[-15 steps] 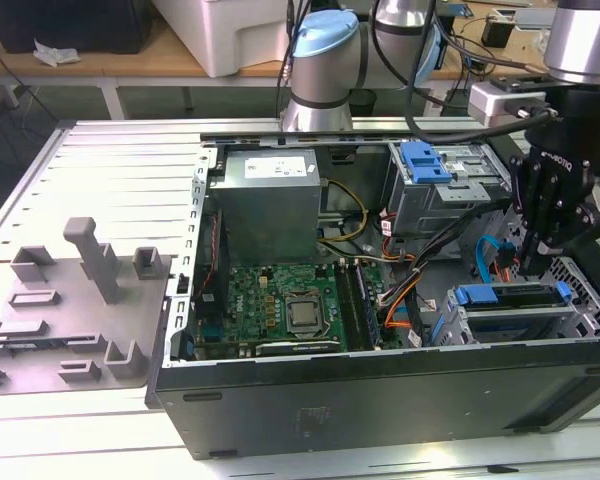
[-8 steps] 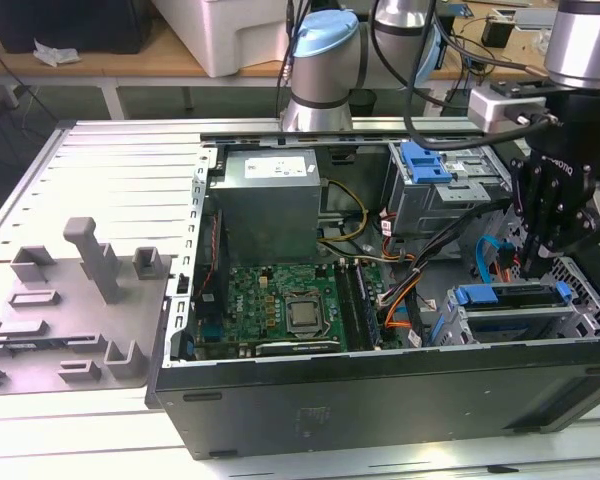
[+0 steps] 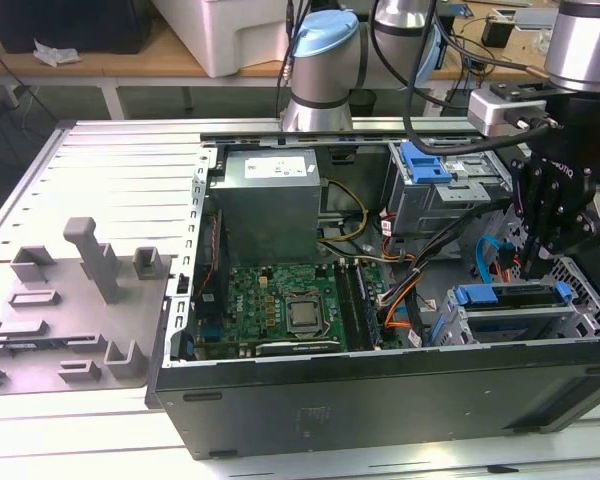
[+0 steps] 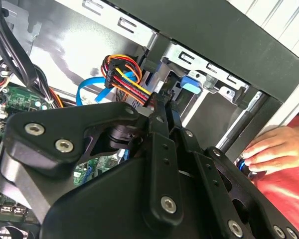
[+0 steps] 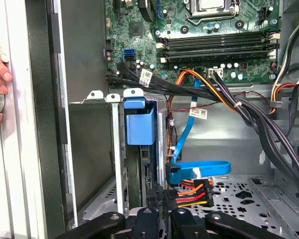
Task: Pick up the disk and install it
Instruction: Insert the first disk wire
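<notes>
The disk (image 5: 139, 123) sits slotted edge-on in the drive cage (image 5: 114, 149), so the install looks nearly done. My gripper (image 4: 163, 102) hangs just beside that cage near the cable plugs (image 5: 189, 194), fingers pinched together on something thin.

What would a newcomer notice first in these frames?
The open computer case, motherboard exposed, dominates the exterior view. At that view's right, the black gripper hangs close over a blue caddy seated in the drive cage. In both wrist views a person's hand sits by the case's outer wall.
</notes>
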Controlling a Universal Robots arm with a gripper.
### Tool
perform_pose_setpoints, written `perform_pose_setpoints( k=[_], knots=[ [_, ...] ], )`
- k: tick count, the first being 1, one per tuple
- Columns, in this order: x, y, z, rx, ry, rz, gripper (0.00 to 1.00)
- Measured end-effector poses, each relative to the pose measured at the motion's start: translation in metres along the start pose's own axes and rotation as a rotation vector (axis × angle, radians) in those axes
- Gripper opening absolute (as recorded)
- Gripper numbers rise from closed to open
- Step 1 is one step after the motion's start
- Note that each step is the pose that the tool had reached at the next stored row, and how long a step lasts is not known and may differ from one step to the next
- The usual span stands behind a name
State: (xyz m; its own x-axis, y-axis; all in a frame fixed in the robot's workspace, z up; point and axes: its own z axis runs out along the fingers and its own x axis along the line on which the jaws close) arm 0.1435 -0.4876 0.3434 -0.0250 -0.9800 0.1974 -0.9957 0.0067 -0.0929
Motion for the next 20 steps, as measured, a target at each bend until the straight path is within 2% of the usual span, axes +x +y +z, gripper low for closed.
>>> perform_pose_setpoints(
  k=[5,8,12,18,20],
  knots=[
    [0.0003,0.0001,0.0000,-0.0001,-0.0009,0.000,0.17],
    [0.0017,0.0002,0.0000,-0.0003,-0.0088,0.001,0.17],
    [0.0057,0.0004,0.0008,-0.0005,-0.0278,0.003,0.17],
    [0.0107,0.0010,0.0014,0.0002,-0.0606,0.006,0.17],
    [0.0125,0.0011,0.0017,0.0002,-0.0682,0.006,0.17]
  ],
)
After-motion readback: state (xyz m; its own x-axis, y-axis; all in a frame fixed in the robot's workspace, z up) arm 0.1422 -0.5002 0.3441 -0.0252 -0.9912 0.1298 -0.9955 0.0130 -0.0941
